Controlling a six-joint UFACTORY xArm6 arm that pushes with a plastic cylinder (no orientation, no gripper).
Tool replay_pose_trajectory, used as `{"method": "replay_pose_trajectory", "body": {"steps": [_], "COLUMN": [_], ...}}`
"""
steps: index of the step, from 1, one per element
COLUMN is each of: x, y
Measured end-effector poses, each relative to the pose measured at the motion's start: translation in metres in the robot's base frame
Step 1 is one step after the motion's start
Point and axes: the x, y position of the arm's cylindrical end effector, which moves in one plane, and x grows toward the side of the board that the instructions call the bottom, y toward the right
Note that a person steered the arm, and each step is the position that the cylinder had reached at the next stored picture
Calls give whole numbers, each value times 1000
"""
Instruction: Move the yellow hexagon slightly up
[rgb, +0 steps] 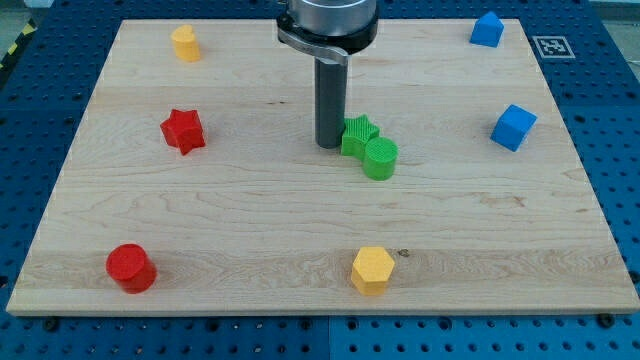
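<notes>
The yellow hexagon (372, 269) lies near the bottom edge of the wooden board (250, 210), a little right of centre. My tip (329, 145) rests on the board near its middle, well above the hexagon and slightly to its left. The tip stands right beside the left side of a green star (357, 134), which touches a green cylinder (380, 158).
A second yellow block (185, 43) sits at the top left. A red star (183, 130) is at the left, a red cylinder (131, 267) at the bottom left. Two blue blocks sit at the top right (487, 29) and right (513, 126).
</notes>
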Motion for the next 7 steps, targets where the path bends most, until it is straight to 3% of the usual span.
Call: {"method": "replay_pose_trajectory", "body": {"steps": [2, 5, 7], "x": [-49, -42, -5], "y": [14, 105, 131]}}
